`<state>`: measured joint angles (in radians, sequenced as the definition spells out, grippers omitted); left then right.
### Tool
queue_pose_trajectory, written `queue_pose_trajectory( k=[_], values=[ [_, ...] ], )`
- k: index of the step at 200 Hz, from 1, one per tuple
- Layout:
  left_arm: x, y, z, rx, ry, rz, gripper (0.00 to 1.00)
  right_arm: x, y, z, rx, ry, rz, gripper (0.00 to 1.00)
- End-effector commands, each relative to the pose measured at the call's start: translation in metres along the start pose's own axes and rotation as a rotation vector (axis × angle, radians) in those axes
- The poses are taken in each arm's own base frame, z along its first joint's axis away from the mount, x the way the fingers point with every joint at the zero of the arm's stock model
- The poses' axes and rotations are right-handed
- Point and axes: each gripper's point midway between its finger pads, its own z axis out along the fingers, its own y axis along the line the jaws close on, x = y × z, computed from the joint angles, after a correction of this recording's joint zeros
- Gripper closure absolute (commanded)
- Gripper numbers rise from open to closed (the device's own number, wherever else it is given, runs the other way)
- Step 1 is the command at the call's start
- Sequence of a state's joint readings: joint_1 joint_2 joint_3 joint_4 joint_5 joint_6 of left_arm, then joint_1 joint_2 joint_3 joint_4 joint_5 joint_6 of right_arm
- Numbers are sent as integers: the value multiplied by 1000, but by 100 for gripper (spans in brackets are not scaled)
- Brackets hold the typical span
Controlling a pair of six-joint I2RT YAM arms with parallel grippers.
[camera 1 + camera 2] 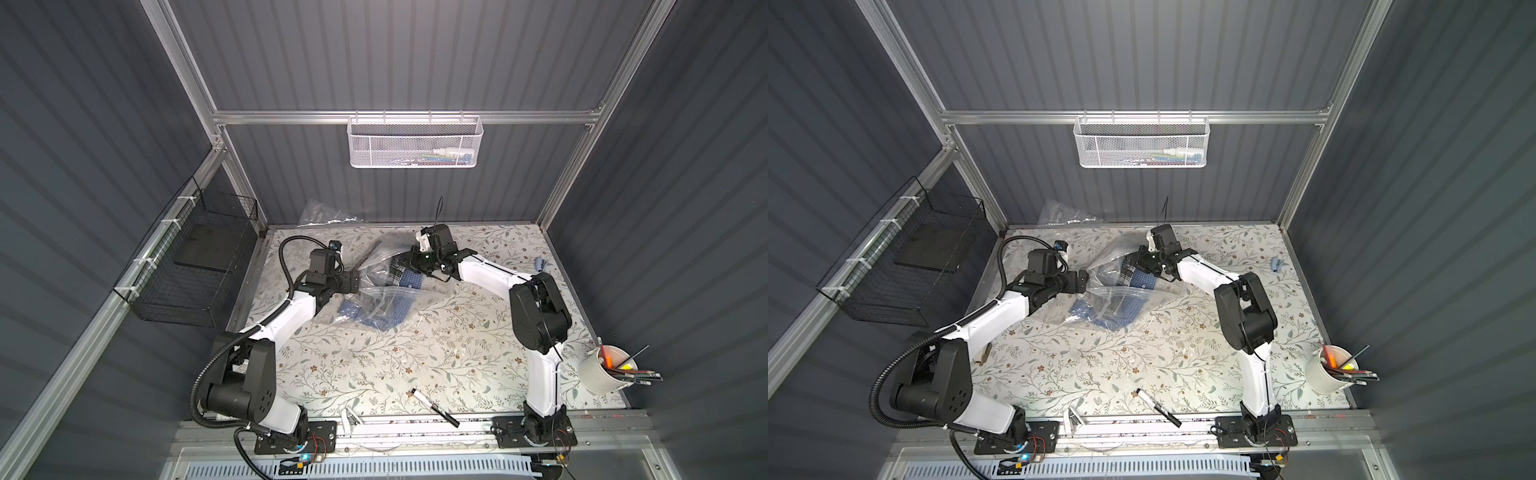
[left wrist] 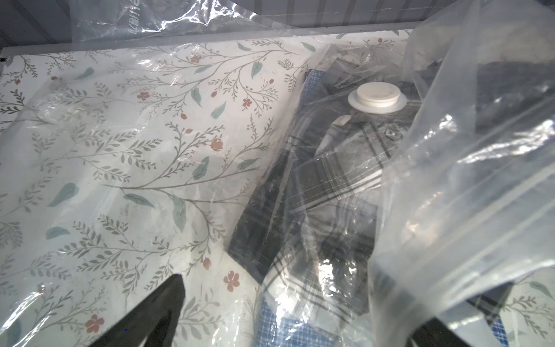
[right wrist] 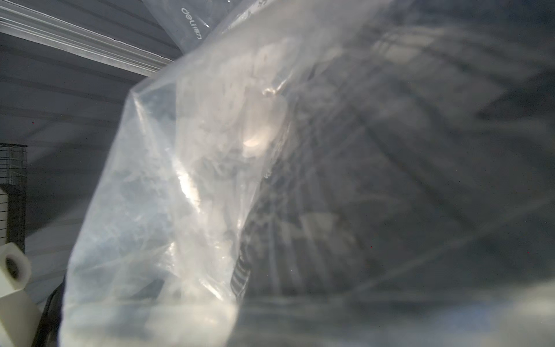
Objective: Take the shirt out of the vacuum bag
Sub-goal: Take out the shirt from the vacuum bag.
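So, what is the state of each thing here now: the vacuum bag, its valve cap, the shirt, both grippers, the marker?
vacuum bag, crumpled, partly lifted.
valve cap, seated on the bag.
shirt, folded, still inside the bag.
left gripper, open, at the bag's edge.
right gripper, shut on the vacuum bag, holding one end up.
marker, lying flat on the table.

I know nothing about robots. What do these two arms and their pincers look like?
The left arm and right arm each have smooth white shells between bulky black joint housings, bolted to black base plates. A ribbed black hose runs along the left arm; a thin black cable follows the right. The left gripper and right gripper are black, with tapered dark fingers.
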<state>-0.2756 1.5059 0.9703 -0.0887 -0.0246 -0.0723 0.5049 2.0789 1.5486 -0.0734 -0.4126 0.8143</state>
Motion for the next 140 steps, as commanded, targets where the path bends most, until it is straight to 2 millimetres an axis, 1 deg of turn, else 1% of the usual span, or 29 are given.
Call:
queue_pose_trajectory(
  k=[1,14,36,52,72,83,96,105,115,125,140],
  values=[
    [-27,-17,-23,89,-50,17,1,12,-22,19,24,13,19,100],
    [-44,-25,-40,125,-90,25,1,15,-26,25,20,14,27,100],
    [-76,-36,-72,176,-162,44,1,11,-27,31,17,5,22,100],
    [-96,-44,-96,216,-213,52,1,7,-27,37,18,3,15,100],
    [-111,-56,-117,277,-245,52,1,4,-26,45,8,5,21,100],
    [-114,-59,-124,299,-249,54,1,1,-25,49,0,1,26,100],
    [-115,-59,-130,297,-266,55,1,0,-22,53,-10,0,29,100],
    [-113,-51,-131,250,-269,60,1,-1,-22,54,-14,0,33,100],
    [-103,-32,-124,141,-243,81,1,-1,-21,53,-18,-3,32,100],
    [-83,-6,-106,10,-168,91,1,-1,-20,51,-20,-8,29,100],
    [-55,29,-80,-89,-50,58,1,-1,-18,48,-24,-9,21,100]
  ],
)
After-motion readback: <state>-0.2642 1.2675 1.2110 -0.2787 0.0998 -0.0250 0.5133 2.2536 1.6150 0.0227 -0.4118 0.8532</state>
